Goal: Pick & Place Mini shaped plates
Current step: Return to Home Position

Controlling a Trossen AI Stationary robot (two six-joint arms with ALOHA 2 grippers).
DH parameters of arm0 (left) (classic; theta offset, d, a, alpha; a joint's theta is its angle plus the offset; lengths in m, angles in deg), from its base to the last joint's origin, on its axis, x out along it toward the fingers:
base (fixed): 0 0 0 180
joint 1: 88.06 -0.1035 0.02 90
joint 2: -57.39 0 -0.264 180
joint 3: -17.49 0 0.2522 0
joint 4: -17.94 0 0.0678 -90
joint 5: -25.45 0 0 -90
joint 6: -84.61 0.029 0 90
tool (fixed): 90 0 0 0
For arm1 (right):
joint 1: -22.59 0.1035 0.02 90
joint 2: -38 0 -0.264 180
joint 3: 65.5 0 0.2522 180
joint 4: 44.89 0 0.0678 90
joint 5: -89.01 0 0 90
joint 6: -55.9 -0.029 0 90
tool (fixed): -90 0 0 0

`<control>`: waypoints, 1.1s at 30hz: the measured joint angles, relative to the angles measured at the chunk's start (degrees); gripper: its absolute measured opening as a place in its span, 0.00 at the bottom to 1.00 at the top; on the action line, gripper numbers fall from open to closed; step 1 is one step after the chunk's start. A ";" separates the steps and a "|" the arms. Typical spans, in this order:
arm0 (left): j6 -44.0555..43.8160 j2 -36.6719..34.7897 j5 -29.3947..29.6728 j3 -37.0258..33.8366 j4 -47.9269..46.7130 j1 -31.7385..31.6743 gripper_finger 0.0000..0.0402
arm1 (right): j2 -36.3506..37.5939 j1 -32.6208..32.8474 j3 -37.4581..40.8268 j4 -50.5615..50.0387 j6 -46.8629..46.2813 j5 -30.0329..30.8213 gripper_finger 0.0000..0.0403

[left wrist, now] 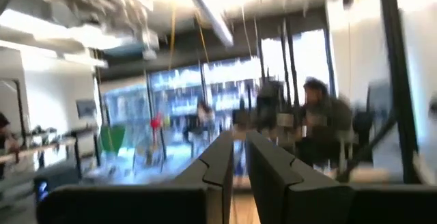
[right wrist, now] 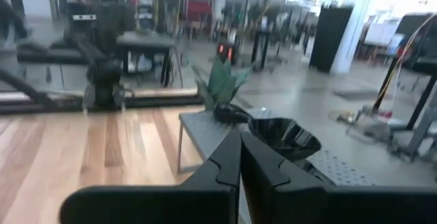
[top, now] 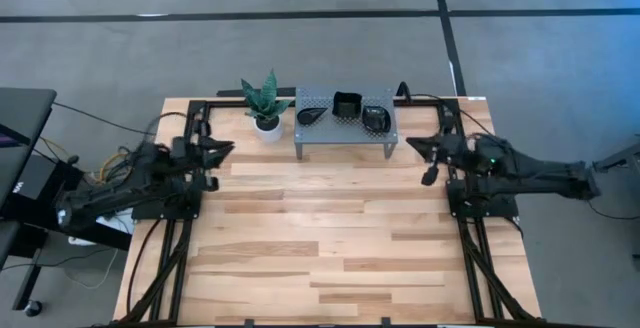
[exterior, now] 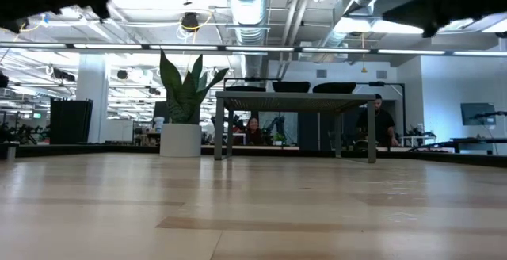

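Three mini shaped plates, glossy black, lie on top of the grey perforated rack (top: 345,131) at the table's far edge: a leaf-shaped one (top: 311,115), a square one (top: 347,104) and a wavy round one (top: 376,119). My left gripper (top: 229,149) hangs above the table's left side, pointing toward the rack, with only a narrow gap (left wrist: 240,157) between its fingers and nothing in it. My right gripper (top: 409,143) hangs above the right side, level, shut and empty (right wrist: 240,157). In its wrist view the rack's nearest plate (right wrist: 285,136) lies just beyond the fingertips.
A small white pot with a green plant (top: 266,106) stands left of the rack. The wooden tabletop (top: 330,238) stretches bare between both arms' black base frames. People show in the room behind the rack (exterior: 253,129).
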 joint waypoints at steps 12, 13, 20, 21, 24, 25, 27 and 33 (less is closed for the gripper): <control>-8.22 -6.91 -0.34 -0.74 -8.73 0.07 0.11 | 16.62 0.01 11.57 -0.73 -2.96 -7.45 0.00; -8.16 -6.16 -0.39 -0.81 -9.08 0.01 0.11 | 16.41 0.01 12.83 -1.11 -4.34 -9.53 0.00; -9.43 -4.43 -2.12 -7.39 -1.23 0.00 0.11 | 17.93 0.39 20.80 5.27 -9.42 -14.46 0.00; -9.67 -4.53 -1.92 -8.73 2.40 -0.04 0.11 | 17.54 0.39 21.00 6.33 -9.03 -15.09 0.00; -9.67 -4.84 -1.97 -8.79 3.98 -0.07 0.11 | 18.14 0.73 21.03 5.76 -8.27 -15.54 0.00; -9.67 -4.80 -1.97 -8.82 3.45 -0.06 0.11 | 18.10 0.80 21.03 6.04 -8.14 -15.63 0.00; -9.67 -4.90 -1.96 -8.82 3.56 -0.06 0.11 | 18.07 0.82 21.03 5.16 -8.10 -15.94 0.00; -9.92 -4.52 -1.95 -8.82 3.83 -0.06 0.11 | 17.94 0.76 21.03 5.06 -9.26 -16.42 0.00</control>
